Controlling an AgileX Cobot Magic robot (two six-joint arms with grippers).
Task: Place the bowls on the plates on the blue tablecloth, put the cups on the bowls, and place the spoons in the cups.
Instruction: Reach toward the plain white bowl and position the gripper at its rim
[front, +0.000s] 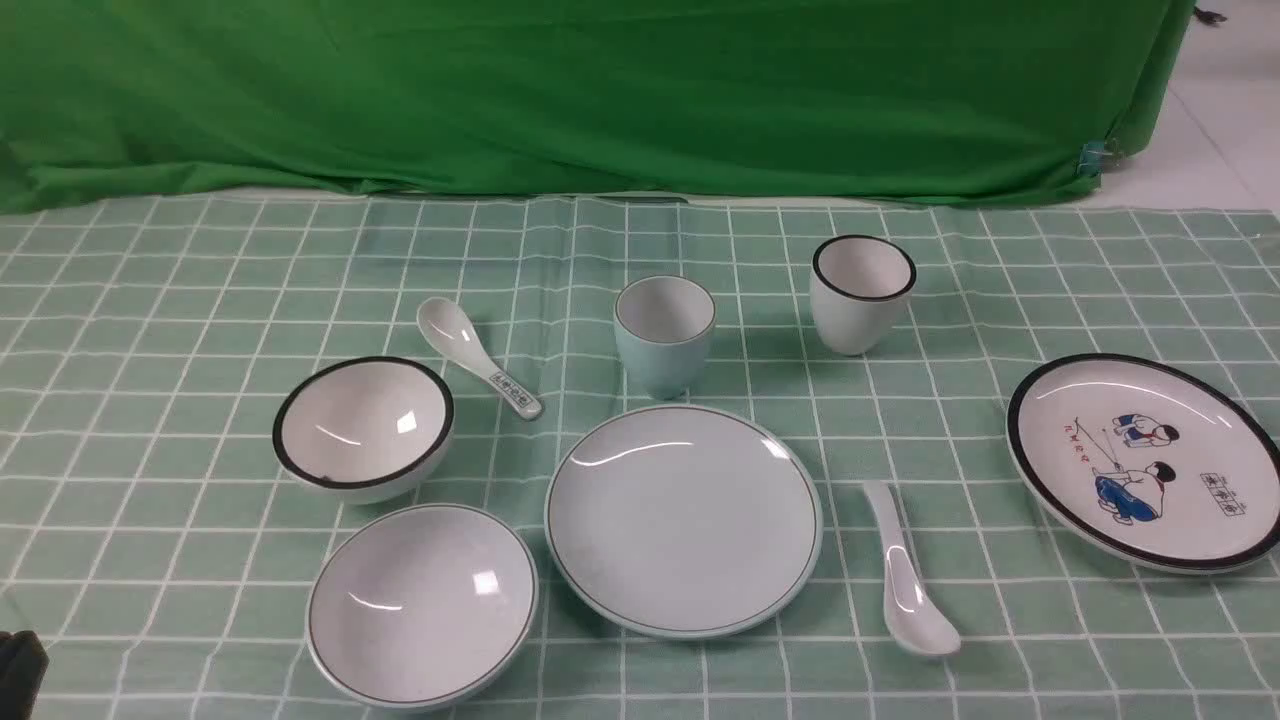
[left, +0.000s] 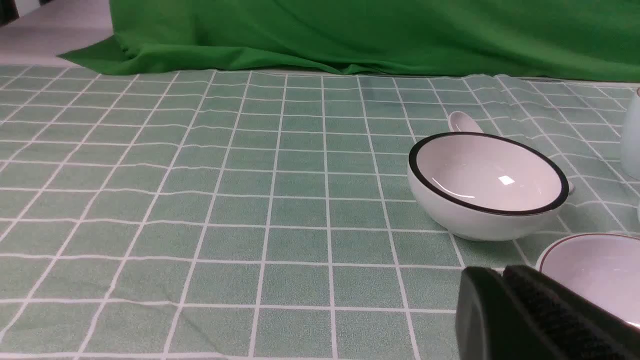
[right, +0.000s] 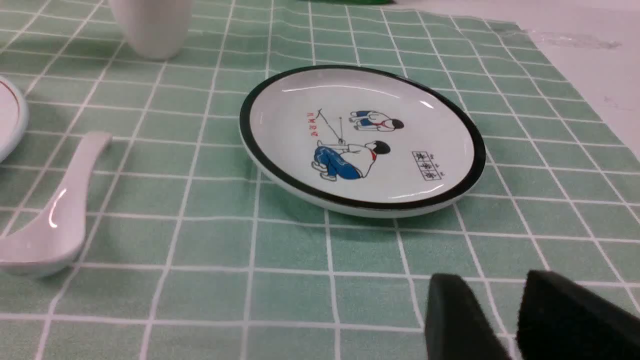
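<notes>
On the blue tablecloth (front: 150, 300) stand a white black-rimmed bowl (front: 363, 428) and a pale blue bowl (front: 421, 603) at the left. The pale blue plate (front: 684, 518) is in the middle and the cartoon plate (front: 1145, 460) at the right, both bare. The pale blue cup (front: 664, 335) and the white black-rimmed cup (front: 862, 292) stand behind. The printed-handle spoon (front: 478, 357) lies by the white bowl, the plain spoon (front: 908, 580) right of the blue plate. My left gripper (left: 501, 270) is shut and empty, low beside the blue bowl (left: 595, 270). My right gripper (right: 492, 280) is slightly open and empty, short of the cartoon plate (right: 362, 140).
A plain green backdrop cloth (front: 600, 90) hangs along the far edge of the table. Bare white table (front: 1220, 150) shows at the far right, past the tablecloth's edge (right: 575, 90). A dark part of my left arm (front: 15, 670) shows at the bottom left corner.
</notes>
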